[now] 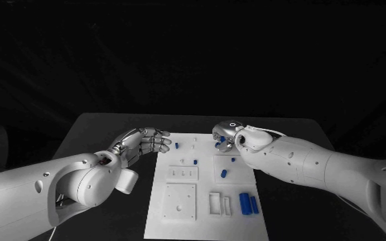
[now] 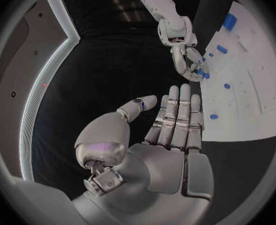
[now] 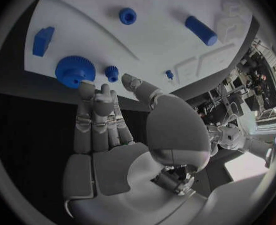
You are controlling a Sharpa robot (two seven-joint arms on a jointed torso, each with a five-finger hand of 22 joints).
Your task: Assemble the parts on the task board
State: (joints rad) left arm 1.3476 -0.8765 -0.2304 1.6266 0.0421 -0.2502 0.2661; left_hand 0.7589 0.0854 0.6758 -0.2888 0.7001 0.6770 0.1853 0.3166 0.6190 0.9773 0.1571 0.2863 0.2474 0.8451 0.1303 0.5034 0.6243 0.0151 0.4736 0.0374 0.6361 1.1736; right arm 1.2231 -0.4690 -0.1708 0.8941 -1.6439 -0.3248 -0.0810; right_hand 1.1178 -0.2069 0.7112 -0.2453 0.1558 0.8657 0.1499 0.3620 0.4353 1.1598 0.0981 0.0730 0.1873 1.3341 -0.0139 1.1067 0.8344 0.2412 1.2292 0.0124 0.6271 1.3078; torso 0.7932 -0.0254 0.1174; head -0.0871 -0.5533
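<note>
The white task board (image 1: pixel 201 196) lies in the middle of the table. My right hand (image 1: pixel 227 135) hangs over its far right corner. In the right wrist view that hand (image 3: pixel 112 130) has its fingers partly curled, tips just short of a large blue gear (image 3: pixel 72 70) and a small blue gear (image 3: pixel 112 73), and nothing is gripped. My left hand (image 1: pixel 141 140) hovers off the board's far left edge, its fingers (image 2: pixel 175 115) straight and close together, holding nothing. A blue block (image 3: pixel 42 40), a blue ring (image 3: pixel 127 15) and a blue cylinder (image 3: pixel 202 30) lie on the board.
More blue parts lie on the board: a peg (image 1: pixel 177 145) near the left hand, one (image 1: pixel 223 172) mid-board, two long ones (image 1: pixel 244 203) near the front right. Raised white fixtures (image 1: pixel 181 199) occupy the board's front half. Black table (image 1: pixel 96 135) surrounds it.
</note>
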